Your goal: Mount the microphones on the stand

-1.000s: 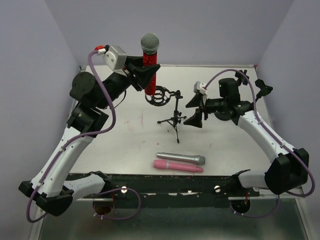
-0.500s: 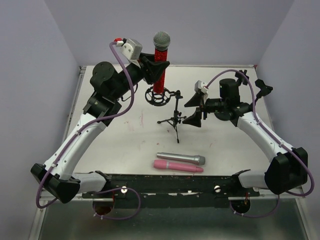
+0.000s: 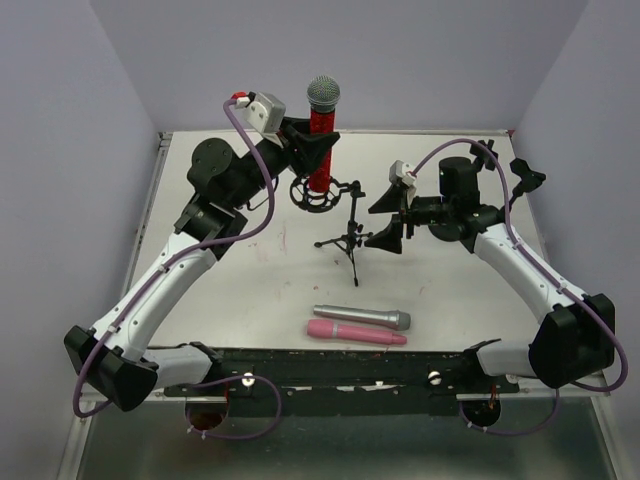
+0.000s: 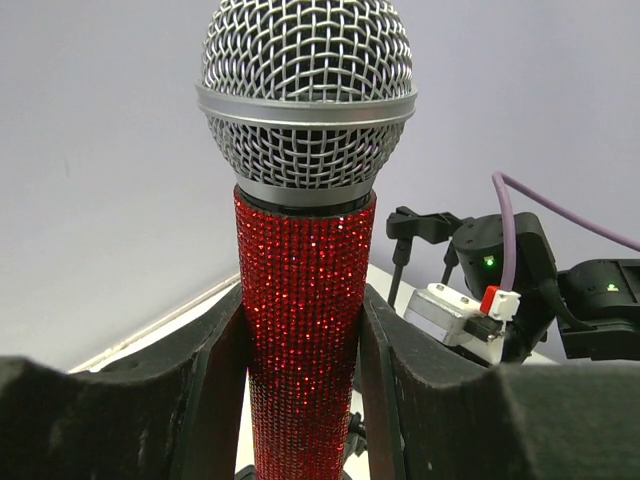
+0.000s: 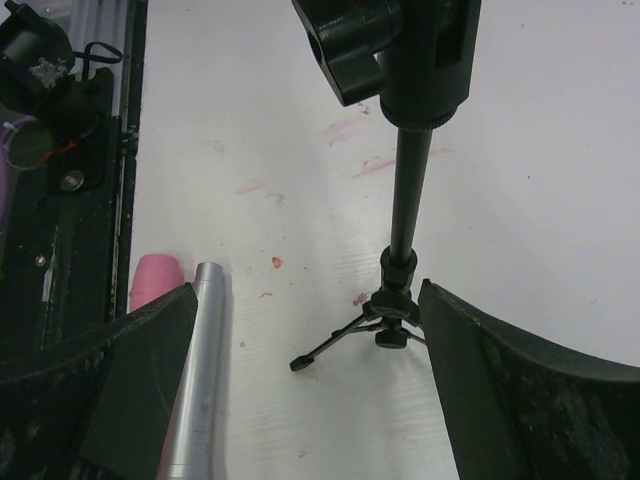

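Microphone, glittery red body with silver mesh head point(image 3: 321, 135) point(image 4: 305, 300): upright, head uppermost, above the far middle of the desk. It is pinched at mid-body by the left claw point(image 3: 316, 150) point(image 4: 305, 410), one black finger pressed against each side. Its lower end meets the black ring mount point(image 3: 318, 194) of the stand in the top view; whether it is seated in the ring cannot be told.

Black tripod stand point(image 3: 350, 228) point(image 5: 406, 190): feet on the desk near its centre, ring mount held out to the far left of its pole.

Right claw point(image 3: 390, 222) point(image 5: 310, 400): fingers spread wide, gripping nothing, just beside the stand's pole on its right.

All-silver-grey stick microphone point(image 3: 360, 317) point(image 5: 197, 380) and all-pink stick microphone point(image 3: 355, 332) point(image 5: 157, 278): lying flat, side by side and parallel, near the front edge of the desk, the pink one nearer the arm bases, well apart from the stand.

White desk point(image 3: 250, 290) point(image 5: 560, 200): matt surface, with faint reddish smudges and scuffs left of the stand. A black rail point(image 3: 340, 365) runs along its near edge.

Pale lilac-grey walls point(image 3: 420, 60) enclose the desk on the left, far and right sides; they are plain and unmarked.
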